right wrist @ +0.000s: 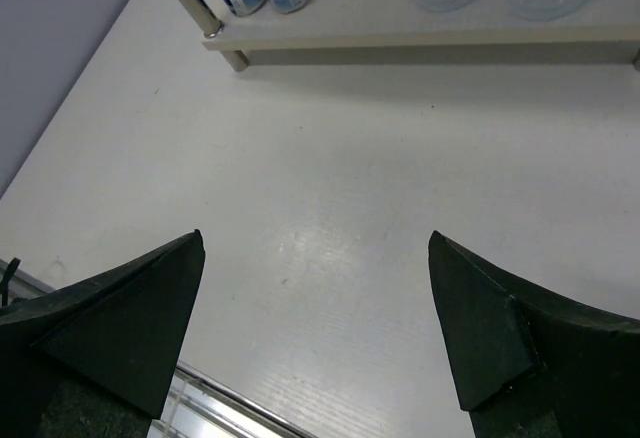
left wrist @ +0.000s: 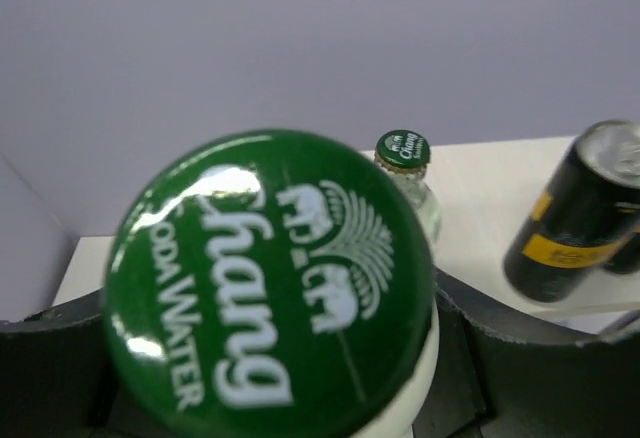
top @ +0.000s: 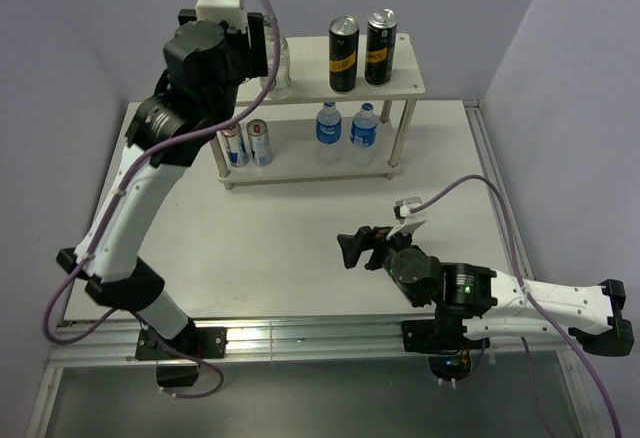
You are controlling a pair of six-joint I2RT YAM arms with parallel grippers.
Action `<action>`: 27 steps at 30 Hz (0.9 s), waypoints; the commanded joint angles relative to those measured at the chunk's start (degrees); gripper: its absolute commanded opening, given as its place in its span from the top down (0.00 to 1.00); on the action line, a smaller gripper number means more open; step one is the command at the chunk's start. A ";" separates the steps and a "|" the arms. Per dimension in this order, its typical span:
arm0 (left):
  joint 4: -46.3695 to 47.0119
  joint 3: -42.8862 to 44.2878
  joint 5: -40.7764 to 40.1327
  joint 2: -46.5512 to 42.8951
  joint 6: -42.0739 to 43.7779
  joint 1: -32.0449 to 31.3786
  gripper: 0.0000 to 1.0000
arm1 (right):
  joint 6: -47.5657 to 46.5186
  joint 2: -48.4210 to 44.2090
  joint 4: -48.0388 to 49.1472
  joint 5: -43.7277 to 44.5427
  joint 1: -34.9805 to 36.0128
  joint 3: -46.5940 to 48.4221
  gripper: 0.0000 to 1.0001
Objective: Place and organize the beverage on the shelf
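Nearest me, my right gripper [right wrist: 316, 235] hangs over bare table with its fingers wide apart and the shelf [top: 405, 76] at its twelve o'clock. My left gripper [top: 258, 46] is far out at the shelf's left end, clamped on a soda water bottle [left wrist: 270, 278] around its body, well below its green cap. The bottle's long axis is upright, pointing at my camera. A matching bottle [left wrist: 403, 154] stands just beyond at one o'clock, with black cans [left wrist: 572, 220] at three. Whether my bottle's base touches the top board, I cannot tell.
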 commanded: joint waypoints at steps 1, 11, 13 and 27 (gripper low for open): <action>-0.73 8.06 9.14 4.68 4.22 5.09 1.00 | 6.47 -4.01 -4.65 3.03 0.98 -2.86 0.00; 0.50 9.22 20.93 9.71 -2.28 18.98 1.00 | 12.72 -10.35 -11.08 5.14 1.95 -6.56 0.00; 1.11 8.34 21.98 9.72 -3.07 19.60 1.00 | 12.89 -11.23 -11.25 5.49 2.04 -6.91 0.00; 7.00 -2.03 28.84 6.11 -7.21 21.01 1.00 | 13.59 -8.77 -10.02 6.02 2.22 -7.44 0.00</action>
